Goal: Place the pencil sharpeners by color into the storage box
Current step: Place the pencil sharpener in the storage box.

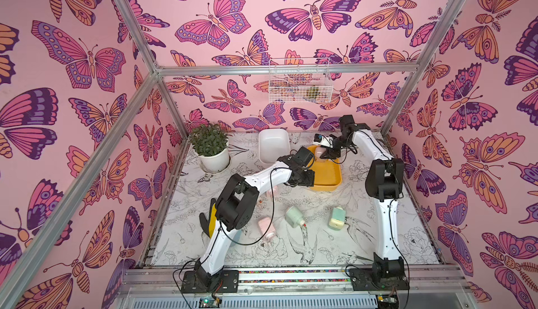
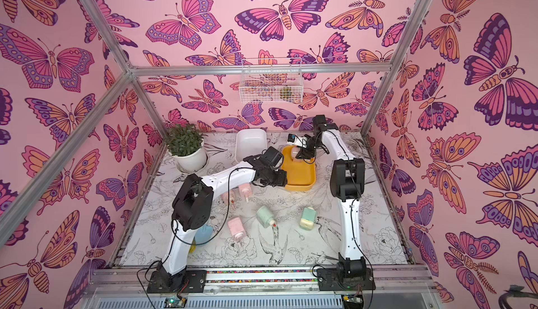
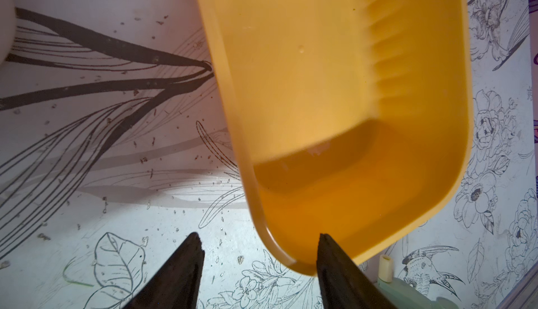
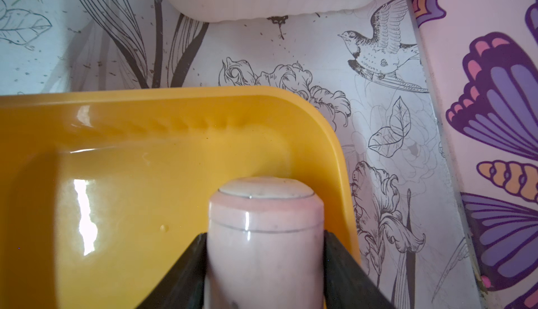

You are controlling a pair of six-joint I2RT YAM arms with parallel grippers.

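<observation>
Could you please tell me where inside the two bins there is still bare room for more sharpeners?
The white bin looks bare. The yellow bin is free at its near end; its far corner is crowded by the right claw, shut on a pink sharpener.

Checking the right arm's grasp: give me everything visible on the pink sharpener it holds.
The pink pencil sharpener is a pale pink, glossy plastic body with rounded edges, a seam line near its end and a flat whitish end cap. The right gripper is shut on it, one dark finger against each side. It sits over a corner of the yellow storage box, near the rim. Its handle is not visible.
</observation>
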